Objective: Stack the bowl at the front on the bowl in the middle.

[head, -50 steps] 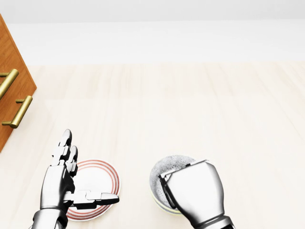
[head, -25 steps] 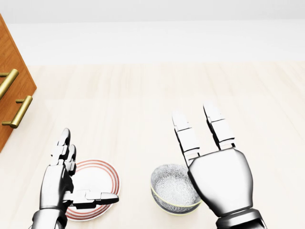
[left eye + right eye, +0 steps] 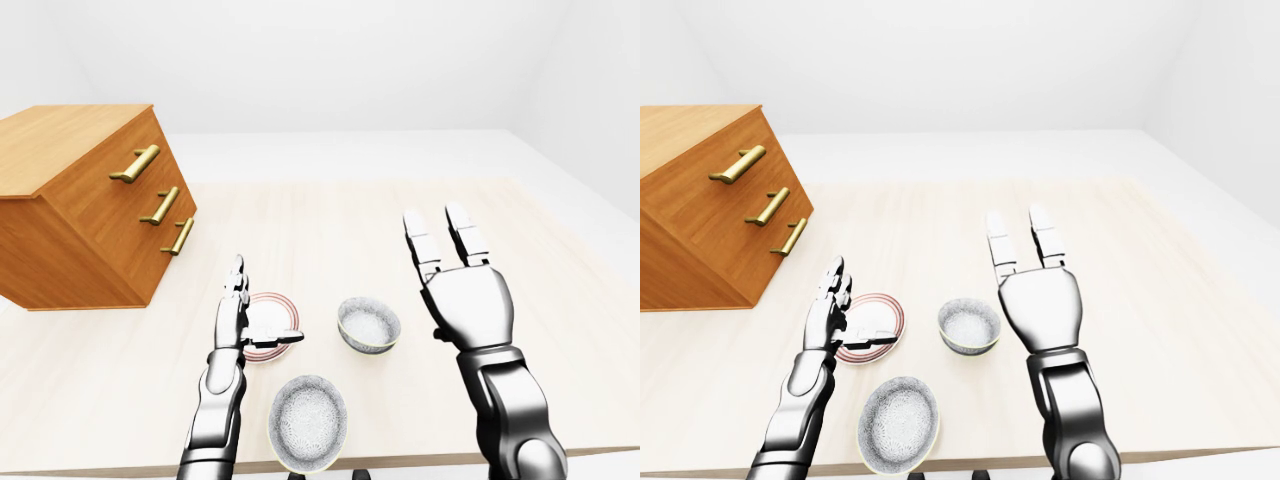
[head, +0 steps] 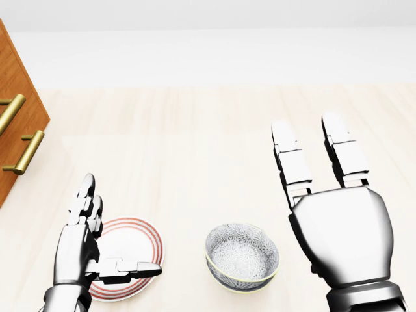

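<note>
The pale bench (image 3: 330, 215) bears 1 patterned bowl (image 3: 369, 325); in the left-eye view, a striped dish (image 3: 275, 312) lies just left of it, a speckled bowl (image 3: 307, 422) below-left, a drawer chest (image 3: 80, 215) upper-left.

Right hand (image 3: 1040, 300), fingers spread, stands just right of the small grey patterned bowl (image 3: 969, 326). Grey speckled bowl (image 3: 899, 424) lies lower in view. Left hand (image 3: 827, 318) is open beside the red-ringed white plate (image 3: 882, 316).

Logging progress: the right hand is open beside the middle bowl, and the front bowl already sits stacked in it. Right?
No. The right hand is open beside the middle bowl, but the front bowl is unstacked, alone on the table at the left-eye view's bottom.
</note>
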`<state>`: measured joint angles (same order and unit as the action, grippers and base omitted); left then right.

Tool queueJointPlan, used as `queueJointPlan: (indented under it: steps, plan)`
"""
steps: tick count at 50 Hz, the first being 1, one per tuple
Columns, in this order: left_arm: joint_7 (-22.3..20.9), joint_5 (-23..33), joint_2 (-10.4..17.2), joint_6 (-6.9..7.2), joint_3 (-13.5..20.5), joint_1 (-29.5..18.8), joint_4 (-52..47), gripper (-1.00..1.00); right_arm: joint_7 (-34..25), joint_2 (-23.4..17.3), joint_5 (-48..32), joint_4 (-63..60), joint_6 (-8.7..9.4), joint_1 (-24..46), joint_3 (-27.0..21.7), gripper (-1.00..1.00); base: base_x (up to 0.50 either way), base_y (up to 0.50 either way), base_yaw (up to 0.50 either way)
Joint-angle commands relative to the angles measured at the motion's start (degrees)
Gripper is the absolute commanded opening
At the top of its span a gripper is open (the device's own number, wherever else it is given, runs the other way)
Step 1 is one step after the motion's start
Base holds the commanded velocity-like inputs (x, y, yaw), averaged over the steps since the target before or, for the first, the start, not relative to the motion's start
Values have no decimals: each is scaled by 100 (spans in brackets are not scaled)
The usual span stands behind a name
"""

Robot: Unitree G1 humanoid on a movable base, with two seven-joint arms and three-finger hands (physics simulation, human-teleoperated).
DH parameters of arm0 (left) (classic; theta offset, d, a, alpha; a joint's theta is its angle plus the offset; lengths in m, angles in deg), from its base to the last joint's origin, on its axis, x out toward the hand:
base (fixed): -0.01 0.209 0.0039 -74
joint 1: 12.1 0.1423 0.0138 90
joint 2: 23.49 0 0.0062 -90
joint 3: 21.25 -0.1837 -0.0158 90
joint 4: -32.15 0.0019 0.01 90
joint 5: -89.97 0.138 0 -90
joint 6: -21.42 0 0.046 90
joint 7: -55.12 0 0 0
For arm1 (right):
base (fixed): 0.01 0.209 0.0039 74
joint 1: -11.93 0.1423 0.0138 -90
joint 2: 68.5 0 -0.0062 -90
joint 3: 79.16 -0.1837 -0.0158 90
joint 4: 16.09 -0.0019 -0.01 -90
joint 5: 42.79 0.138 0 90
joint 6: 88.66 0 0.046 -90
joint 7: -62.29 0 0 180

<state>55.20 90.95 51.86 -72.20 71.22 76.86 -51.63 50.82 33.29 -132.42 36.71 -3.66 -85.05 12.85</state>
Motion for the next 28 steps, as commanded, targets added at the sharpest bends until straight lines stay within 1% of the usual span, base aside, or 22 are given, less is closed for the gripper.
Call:
queueJointPlan:
  steps: [1, 2, 6, 9, 12, 13, 14, 15, 16, 19, 22, 23, 24, 28]
  plan:
    - [3, 37, -2, 29, -17, 26, -93, 100, -98, 34, 40, -196, 0, 46, -70, 100, 0, 0, 0]
    - [0, 38, 0, 29, -15, 25, -93, 100, -101, 33, 33, -200, 0, 48, -70, 100, 0, 0, 0]
    - [-1, 47, -1, -47, -10, 21, -19, 100, -170, 39, 77, -292, 0, 71, -96, 100, 0, 0, 0]
    - [-2, 52, -3, -65, -14, 27, -10, 100, -166, 41, 93, -317, 0, 63, -113, 100, 0, 0, 0]
    - [-3, 55, -6, -21, -20, 47, -74, 100, -188, 50, 99, -357, 0, 60, -114, 100, 0, 0, 0]
    - [-3, 55, -7, -17, -20, 49, -80, 100, -188, 50, 99, -358, 0, 60, -114, 100, 0, 0, 0]
    - [-2, 56, -6, -51, -17, 34, -30, 100, -199, 49, 112, -383, 0, 54, -122, 100, 0, 0, 0]
    - [-2, 56, -6, -55, -16, 33, -25, 100, -201, 50, 113, -385, 0, 54, -124, 100, 0, 0, 0]
    - [-4, 57, -7, -23, -20, 49, -73, 100, -195, 53, 107, -377, 0, 58, -126, 100, 0, 0, 0]
    - [-3, 59, -8, -36, -20, 34, -41, 100, -180, 55, 91, -360, 0, 62, -119, 100, 0, 0, 0]
    - [-9, 59, -8, -10, -24, 52, -83, 100, -194, 59, 87, -384, 0, 64, -112, 100, 0, 0, 0]
    - [-14, 60, -4, -68, -19, 37, -15, 100, -225, 69, 94, -421, 0, 65, -104, 100, 0, 0, 0]
    - [-15, 59, -3, -75, -17, 35, -5, 100, -232, 74, 101, -428, 0, 61, -99, 100, 0, 0, 0]
    - [-16, 65, -6, -12, -25, 63, -98, 100, -252, 73, 96, -445, 0, 74, -98, 100, 0, 0, 0]
